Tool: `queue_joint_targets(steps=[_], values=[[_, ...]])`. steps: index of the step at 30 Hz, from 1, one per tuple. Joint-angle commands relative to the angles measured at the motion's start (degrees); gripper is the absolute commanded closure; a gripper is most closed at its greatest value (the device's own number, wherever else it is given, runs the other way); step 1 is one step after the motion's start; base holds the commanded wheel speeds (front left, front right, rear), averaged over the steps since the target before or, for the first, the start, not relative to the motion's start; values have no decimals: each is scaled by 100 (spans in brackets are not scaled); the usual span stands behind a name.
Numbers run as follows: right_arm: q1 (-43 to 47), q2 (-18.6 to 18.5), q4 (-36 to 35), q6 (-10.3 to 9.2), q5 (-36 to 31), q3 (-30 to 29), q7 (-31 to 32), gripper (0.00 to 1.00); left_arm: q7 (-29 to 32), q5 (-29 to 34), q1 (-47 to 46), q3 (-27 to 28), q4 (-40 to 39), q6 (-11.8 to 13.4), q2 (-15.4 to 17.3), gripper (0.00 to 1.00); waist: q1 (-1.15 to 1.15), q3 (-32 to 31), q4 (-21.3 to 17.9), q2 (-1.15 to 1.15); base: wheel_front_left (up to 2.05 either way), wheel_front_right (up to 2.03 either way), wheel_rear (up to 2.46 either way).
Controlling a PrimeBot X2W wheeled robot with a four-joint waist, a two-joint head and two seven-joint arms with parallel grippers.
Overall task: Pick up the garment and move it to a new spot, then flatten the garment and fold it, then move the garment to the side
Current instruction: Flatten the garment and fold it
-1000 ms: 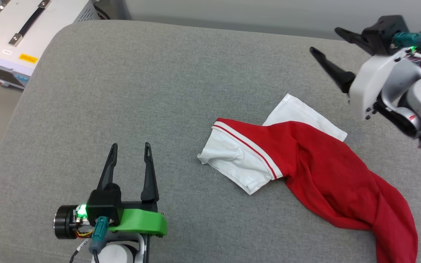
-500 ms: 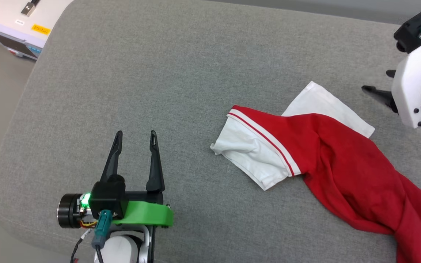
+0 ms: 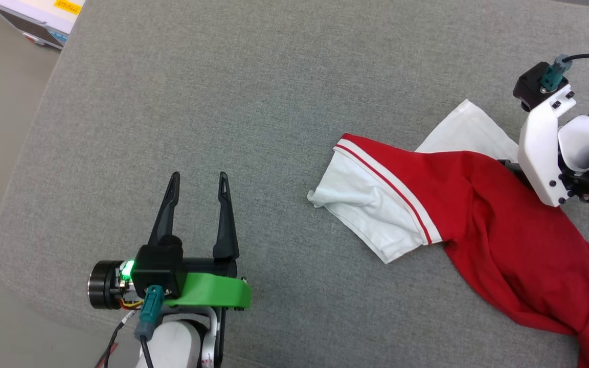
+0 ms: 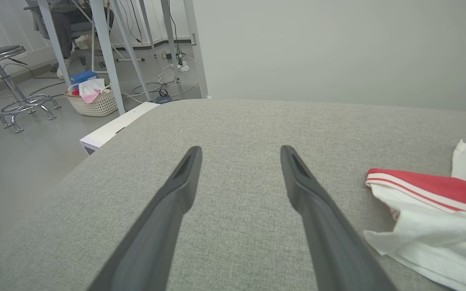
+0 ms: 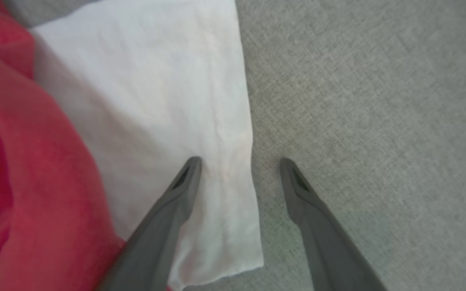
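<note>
Nearest you, the left tool point(image 3: 198, 176) hangs over bare cushion with its two dark fingers apart and nothing between them; it sits in the same spot relative to the cloth as a second ago, so the shift across the head view is the camera tilting, not the arm. Beyond it and to the right lies the red jersey T-shirt with white short sleeves point(image 3: 504, 230), on the right part of the grey woven upholstered cushion point(image 3: 223, 76). It is bunched into a twisted diagonal band that runs off the lower right edge of the head view. One white sleeve point(image 3: 371, 204) with red-and-white striped trim point(image 3: 386, 179) is crumpled toward the left tool; no print is showing. The real change is farther back: the right tool point(image 5: 240, 161), raised clear of the cloth a second ago, has come down to the far white sleeve point(image 3: 471, 130). Its fingers are apart, straddling the sleeve's edge, one over white fabric and one over cushion, gripping nothing yet. I judge that the pick-up is about to begin. Farthest off, a white equipment box point(image 3: 44, 20) stands past the cushion's corner.
</note>
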Motion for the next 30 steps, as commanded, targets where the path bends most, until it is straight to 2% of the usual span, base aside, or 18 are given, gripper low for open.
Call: queue_joint_targets(steps=[1, 4, 5, 6, 19, 25, 30], values=[[407, 140, 104, 6, -40, 248, 103, 0, -34, -16, -113, -9, 16, 42, -16, 0, 0, 11, 5, 0, 0, 0, 0], [418, 194, 148, 6, -71, 294, 18, 0, -34, -20, -118, -2, 46, 46, -16, 0, 0, -10, -19, 0, 0, 0, 0], [391, 203, 149, 6, -100, 305, -28, 60, -34, -20, -119, -1, 57, 45, -16, 0, 0, -22, -27, 0, 0, 0, 0], [345, 211, 135, 6, -153, 318, -93, 100, -34, -19, -124, -2, 71, 43, -16, 0, 0, -41, -38, 0, 0, 0, 0], [-343, 183, -596, 6, -394, 317, -1670, 100, -34, 33, 127, 134, 186, 16, -16, 0, 0, -665, -298, 0, 0, 0, 0], [-258, -14, -965, 6, -352, 153, -2253, 100, -34, 79, 315, 230, 185, -33, -16, 0, 0, -963, -488, 0, 0, 0, 0], [121, -335, -1086, 6, -238, -241, -2651, 100, -34, 117, 456, 327, 175, -66, -16, 0, 0, -1140, -703, 0, 0, 0, 0]])
